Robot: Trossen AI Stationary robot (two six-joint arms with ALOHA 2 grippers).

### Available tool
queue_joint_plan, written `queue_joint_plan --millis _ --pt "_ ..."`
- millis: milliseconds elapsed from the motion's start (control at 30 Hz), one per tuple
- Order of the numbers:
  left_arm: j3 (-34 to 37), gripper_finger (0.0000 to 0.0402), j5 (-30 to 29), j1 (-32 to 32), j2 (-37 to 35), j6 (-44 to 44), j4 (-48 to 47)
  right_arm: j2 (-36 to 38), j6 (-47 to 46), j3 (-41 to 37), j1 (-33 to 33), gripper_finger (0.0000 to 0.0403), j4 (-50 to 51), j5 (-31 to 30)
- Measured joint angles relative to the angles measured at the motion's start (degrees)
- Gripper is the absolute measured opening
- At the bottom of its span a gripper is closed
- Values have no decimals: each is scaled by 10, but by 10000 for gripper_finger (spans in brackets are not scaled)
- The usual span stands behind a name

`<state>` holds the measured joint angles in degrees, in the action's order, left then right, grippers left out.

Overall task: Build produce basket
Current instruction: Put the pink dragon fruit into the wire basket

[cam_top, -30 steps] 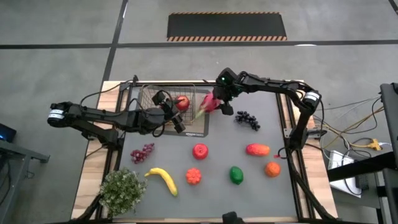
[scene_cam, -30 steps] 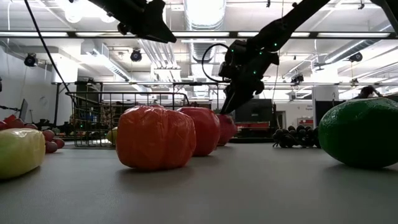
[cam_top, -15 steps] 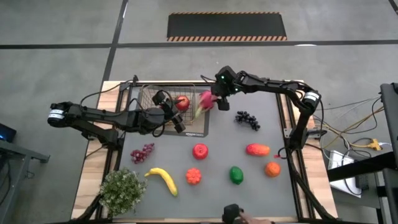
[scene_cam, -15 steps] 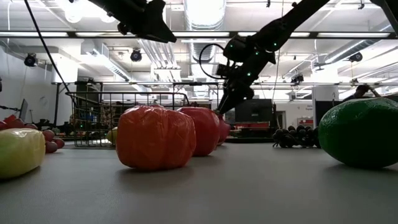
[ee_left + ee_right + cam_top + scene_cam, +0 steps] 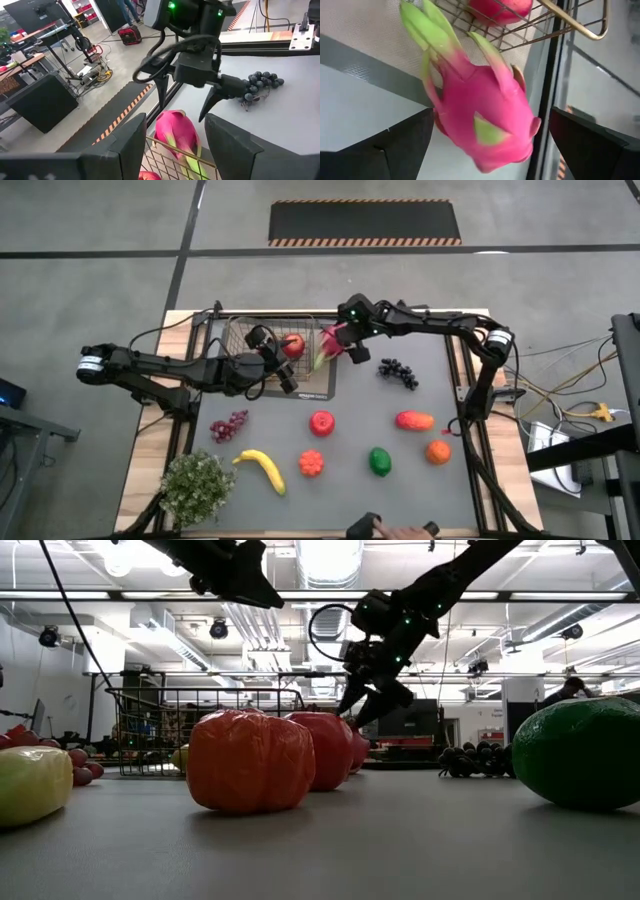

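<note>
While spread wide, right jaws (image 5: 342,346) straddle dragon fruit (image 5: 328,343), ungripped.

Workshop, exposed ceiling ducts (image 5: 250,625), hazard-striped floor mat (image 5: 365,222)

One wire basket (image 5: 272,340) stands on the table, with one red apple (image 5: 293,345) inside it. One pink dragon fruit (image 5: 329,345) sits at its rim. Loose on the mat: two bunches of grapes, one dark (image 5: 398,372) and one reddish purple (image 5: 228,425); one more red fruit (image 5: 322,422); one mango (image 5: 414,420); two orange fruits (image 5: 438,451) (image 5: 311,463); one green one (image 5: 380,461); one banana (image 5: 262,469). One potted plant (image 5: 195,486) stands at the corner
</note>
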<state>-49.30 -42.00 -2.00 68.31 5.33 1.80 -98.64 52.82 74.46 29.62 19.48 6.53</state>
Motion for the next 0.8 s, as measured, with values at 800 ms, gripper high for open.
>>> queue_joint_plan --millis 800 --pt "0 185 0 0 0 0 -1 -123 -40 2 10 326 -85 -25"
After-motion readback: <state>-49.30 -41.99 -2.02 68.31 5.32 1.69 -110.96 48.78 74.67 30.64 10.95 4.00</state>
